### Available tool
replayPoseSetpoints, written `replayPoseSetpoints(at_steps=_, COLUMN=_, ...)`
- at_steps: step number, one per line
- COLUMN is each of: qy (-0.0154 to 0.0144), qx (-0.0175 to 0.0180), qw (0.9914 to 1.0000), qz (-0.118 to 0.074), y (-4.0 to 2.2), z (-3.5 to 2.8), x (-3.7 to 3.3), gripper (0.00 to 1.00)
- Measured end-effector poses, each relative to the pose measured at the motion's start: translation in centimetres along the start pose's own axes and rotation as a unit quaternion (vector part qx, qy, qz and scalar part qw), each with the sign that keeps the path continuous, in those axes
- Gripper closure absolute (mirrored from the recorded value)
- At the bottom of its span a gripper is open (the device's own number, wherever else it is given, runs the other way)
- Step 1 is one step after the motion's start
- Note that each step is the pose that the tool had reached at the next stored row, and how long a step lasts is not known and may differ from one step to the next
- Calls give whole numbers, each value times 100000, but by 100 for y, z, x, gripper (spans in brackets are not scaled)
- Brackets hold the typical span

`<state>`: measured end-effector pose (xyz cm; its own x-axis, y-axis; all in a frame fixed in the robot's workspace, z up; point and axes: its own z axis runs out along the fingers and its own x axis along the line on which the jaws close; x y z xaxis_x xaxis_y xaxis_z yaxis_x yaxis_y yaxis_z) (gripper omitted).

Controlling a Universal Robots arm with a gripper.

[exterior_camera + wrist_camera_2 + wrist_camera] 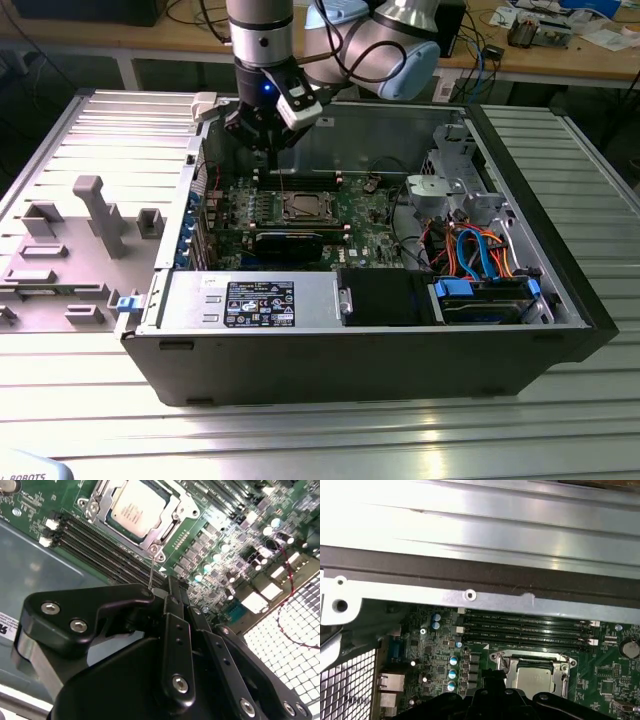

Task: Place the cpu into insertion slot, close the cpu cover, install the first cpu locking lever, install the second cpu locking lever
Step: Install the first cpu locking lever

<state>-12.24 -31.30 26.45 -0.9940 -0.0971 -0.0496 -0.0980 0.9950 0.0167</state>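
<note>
In the first wrist view, the end effector is covering one edge of the cpu and of the cpu cover framing it. In the second wrist view, the picture's edge is cutting off a corner of the cpu cover, and a thin locking lever is running out of sight behind the end effector. In the exterior view, the cpu cover is showing too small to tell how its levers are lying.
</note>
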Motion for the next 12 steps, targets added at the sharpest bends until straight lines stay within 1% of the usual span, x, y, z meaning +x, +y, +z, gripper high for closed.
replayPoseSetpoints(at_steps=4, qy=3, qx=1, qw=100000, qz=45, y=20, z=2, x=-5, gripper=89)
replayPoseSetpoints(at_steps=5, qy=2, qx=0, qw=100000, qz=64, y=24, z=3, x=-18, gripper=89)
replayPoseSetpoints(at_steps=7, qy=3, qx=2, qw=100000, qz=89, y=25, z=4, x=-30, gripper=89)
replayPoseSetpoints(at_steps=12, qy=0, qx=3, qw=100000, qz=92, y=25, z=4, x=-32, gripper=89)
